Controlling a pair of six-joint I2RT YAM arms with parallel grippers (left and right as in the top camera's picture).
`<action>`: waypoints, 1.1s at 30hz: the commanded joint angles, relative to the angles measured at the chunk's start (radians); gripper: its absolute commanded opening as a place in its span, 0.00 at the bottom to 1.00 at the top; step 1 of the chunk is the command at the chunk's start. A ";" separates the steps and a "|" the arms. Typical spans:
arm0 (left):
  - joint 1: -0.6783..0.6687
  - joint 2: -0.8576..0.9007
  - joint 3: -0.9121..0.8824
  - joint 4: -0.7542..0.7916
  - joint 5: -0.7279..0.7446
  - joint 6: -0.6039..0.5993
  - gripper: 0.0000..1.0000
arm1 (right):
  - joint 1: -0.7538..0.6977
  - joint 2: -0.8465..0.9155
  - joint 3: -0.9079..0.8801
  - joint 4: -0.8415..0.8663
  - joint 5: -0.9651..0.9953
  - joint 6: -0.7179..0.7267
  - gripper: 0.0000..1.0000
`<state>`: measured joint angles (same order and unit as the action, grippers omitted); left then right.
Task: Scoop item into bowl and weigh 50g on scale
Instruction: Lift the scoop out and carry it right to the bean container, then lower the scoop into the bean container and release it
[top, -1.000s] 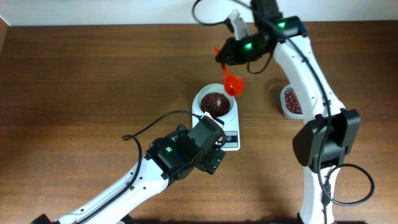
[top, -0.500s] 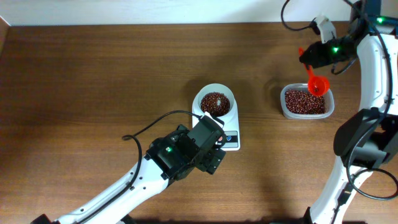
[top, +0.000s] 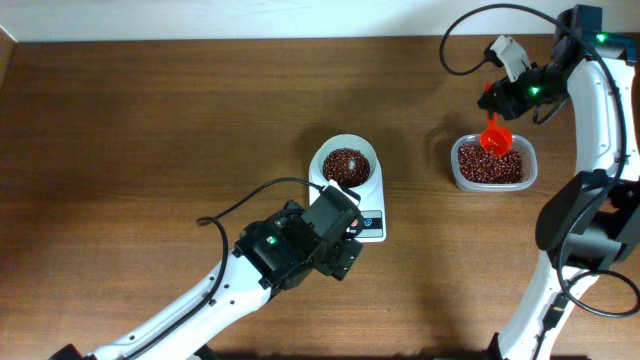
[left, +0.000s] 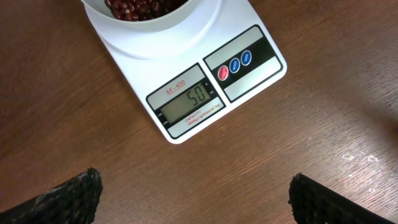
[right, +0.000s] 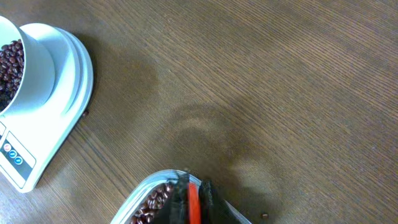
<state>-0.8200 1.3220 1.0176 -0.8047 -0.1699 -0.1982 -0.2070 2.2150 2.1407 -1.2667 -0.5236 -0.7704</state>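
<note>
Since last frame right gripper (top: 497, 104) — pinching the red scoop (top: 495, 138) — swung from bowl (top: 345, 140) to tub (top: 532, 167), left gripper (left: 194, 202) spread; we judge beans (top: 347, 165) light, rolling, best taken by scoop.

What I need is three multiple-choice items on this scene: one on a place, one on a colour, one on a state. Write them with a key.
1. Where does the bowl stand?
A on the bare wood
B on the scale
C on a plate

2. What colour is the scoop?
A blue
B green
C red

3. What does the display show?
A 50
B nothing, it is blank
C 0

Key:
1 B, the bowl sits on the scale's platform.
2 C, the scoop held by the right gripper over the tub is red.
3 A, the left wrist view reads 50.
</note>
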 joint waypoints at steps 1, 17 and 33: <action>-0.002 -0.015 0.016 0.000 -0.010 0.013 0.99 | 0.004 -0.014 -0.009 0.007 -0.003 -0.011 0.04; -0.002 -0.015 0.016 0.000 -0.010 0.013 0.99 | 0.005 -0.014 -0.009 0.077 0.147 0.438 0.99; -0.002 -0.015 0.016 0.003 -0.063 0.013 0.99 | 0.103 -0.014 -0.009 -0.089 0.117 0.570 0.83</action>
<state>-0.8200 1.3220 1.0176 -0.8040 -0.1841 -0.1978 -0.1345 2.2150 2.1407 -1.3479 -0.3935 -0.2100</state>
